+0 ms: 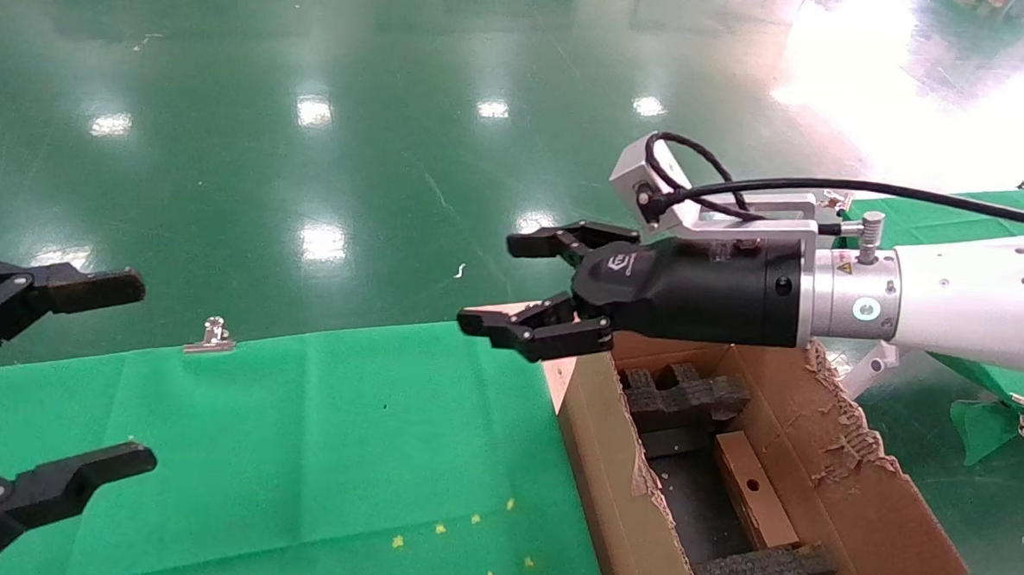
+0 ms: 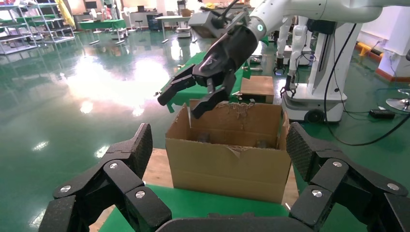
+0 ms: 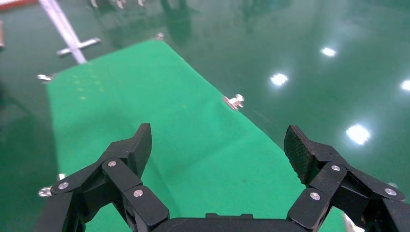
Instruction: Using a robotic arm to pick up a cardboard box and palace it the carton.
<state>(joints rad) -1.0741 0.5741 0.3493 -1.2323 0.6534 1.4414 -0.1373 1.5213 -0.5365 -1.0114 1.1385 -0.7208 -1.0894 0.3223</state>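
The right gripper (image 1: 520, 290) of the robotic arm (image 1: 952, 311) hangs with fingers spread and empty above the carton's (image 1: 615, 491) far-left corner, over the green cloth (image 1: 315, 452). The cardboard box (image 1: 754, 491) lies inside the carton, below and behind this gripper, between black foam inserts (image 1: 680, 394). The left gripper (image 1: 85, 373) is parked well apart, also spread.

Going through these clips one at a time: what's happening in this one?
The right tool, on the white arm, hangs open and empty above the far-left corner of the big carton, pointing out over the green cloth. The small cardboard box already lies inside the carton, between the black foam pieces. The left tool is open too, idle at the cloth's left end. Nothing is being held.
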